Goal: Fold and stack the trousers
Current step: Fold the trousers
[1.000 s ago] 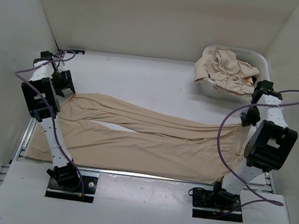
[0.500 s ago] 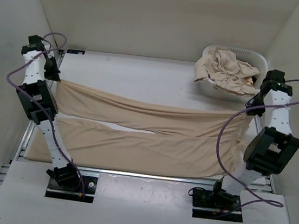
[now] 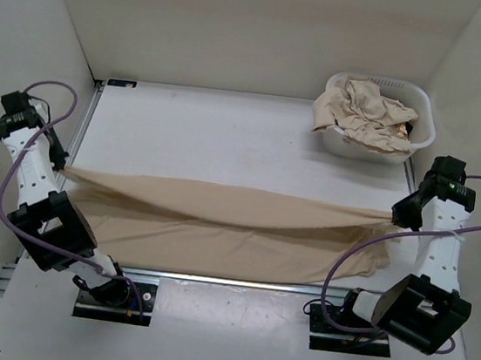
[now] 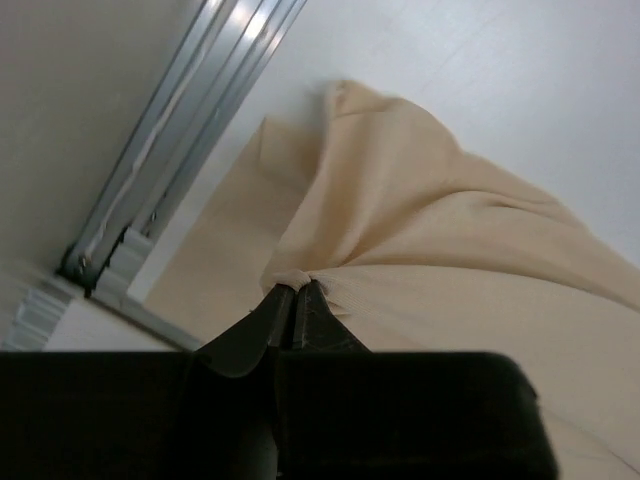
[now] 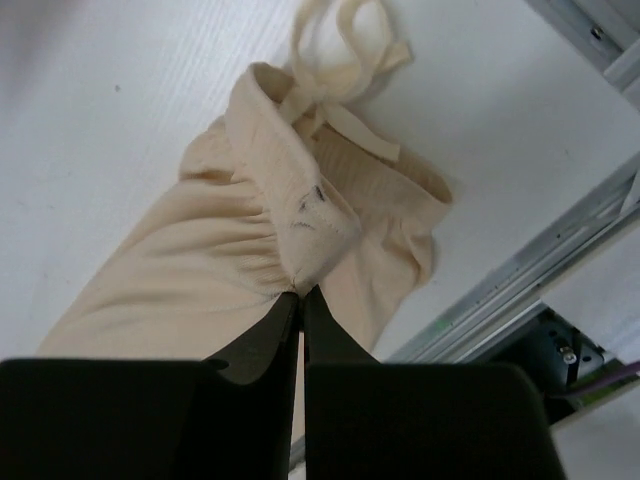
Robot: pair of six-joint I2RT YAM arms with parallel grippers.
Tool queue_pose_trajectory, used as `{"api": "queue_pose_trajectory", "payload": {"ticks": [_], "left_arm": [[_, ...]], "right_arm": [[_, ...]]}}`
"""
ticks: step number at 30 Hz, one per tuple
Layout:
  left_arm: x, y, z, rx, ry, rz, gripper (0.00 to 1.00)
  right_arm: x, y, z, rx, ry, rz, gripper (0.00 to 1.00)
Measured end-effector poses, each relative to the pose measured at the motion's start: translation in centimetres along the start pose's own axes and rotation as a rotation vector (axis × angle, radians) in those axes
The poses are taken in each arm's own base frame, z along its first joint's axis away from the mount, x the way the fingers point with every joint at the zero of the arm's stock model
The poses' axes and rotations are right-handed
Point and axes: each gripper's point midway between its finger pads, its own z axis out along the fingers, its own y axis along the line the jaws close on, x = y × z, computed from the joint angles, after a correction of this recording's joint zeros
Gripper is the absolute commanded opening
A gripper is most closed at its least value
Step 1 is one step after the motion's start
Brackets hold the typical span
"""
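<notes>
A pair of tan trousers point(image 3: 227, 218) stretches across the table from left to right. One long edge is lifted taut between my two grippers, above the leg lying flat beneath. My left gripper point(image 3: 64, 169) is shut on the leg hem at the left end, and the left wrist view shows fabric point(image 4: 450, 250) bunched at its closed tips point(image 4: 293, 290). My right gripper point(image 3: 396, 218) is shut on the gathered waistband point(image 5: 300, 220) at the right end, its tips point(image 5: 300, 293) pinching the cloth. The drawstring point(image 5: 340, 45) lies on the table beyond.
A white slotted basket point(image 3: 426, 111) at the back right holds more crumpled tan garments point(image 3: 363, 112). Aluminium rails run along the table's left edge point(image 4: 170, 150) and right edge point(image 5: 560, 250). White walls enclose the table on three sides.
My left gripper has shut on the hem. Both arms have swung toward the near edge, the left one also outward, lifting the far leg and carrying it over the near leg.
</notes>
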Motion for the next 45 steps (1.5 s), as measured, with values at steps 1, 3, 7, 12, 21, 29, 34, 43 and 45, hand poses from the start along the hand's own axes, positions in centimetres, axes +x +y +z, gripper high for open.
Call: {"api": "queue_pose_trajectory", "payload": {"ticks": [1, 3, 7, 12, 21, 29, 34, 43, 45], "left_arm": [[1.5, 0.9, 0.7, -0.020, 0.040, -0.019, 0.14], [4.1, 2.4, 1.6, -0.052, 0.102, -0.056, 0.14], [6.7, 4.3, 1.5, -0.094, 0.130, -0.105, 0.14], [4.5, 4.4, 0.5, -0.092, 0.067, -0.107, 0.14], [-1.1, 6.1, -3.4, -0.161, -0.158, -0.119, 0.14], [11.8, 9.6, 0.2, -0.293, 0.088, -0.223, 0.14], [15.6, 11.3, 1.2, -0.338, 0.170, -0.295, 0.14], [12.6, 11.9, 1.6, -0.294, 0.147, -0.319, 0.14], [9.1, 11.9, 1.3, -0.260, 0.119, -0.311, 0.14]], "right_arm": [[0.6, -0.4, 0.0, 0.011, 0.015, -0.001, 0.00], [1.3, -1.0, -0.5, 0.016, 0.016, -0.001, 0.00], [1.7, -1.4, -1.7, -0.003, -0.019, 0.011, 0.00], [1.5, -1.0, -1.2, 0.008, 0.012, 0.019, 0.00], [3.0, -1.9, -3.0, -0.012, -0.001, 0.066, 0.00], [14.3, -8.2, 1.1, 0.162, 0.237, 0.123, 0.00], [14.4, -9.0, 1.2, 0.190, 0.207, 0.134, 0.00], [11.7, -8.1, 0.8, 0.223, 0.207, 0.118, 0.00], [8.7, -6.3, 0.4, 0.203, 0.183, 0.116, 0.00]]}}
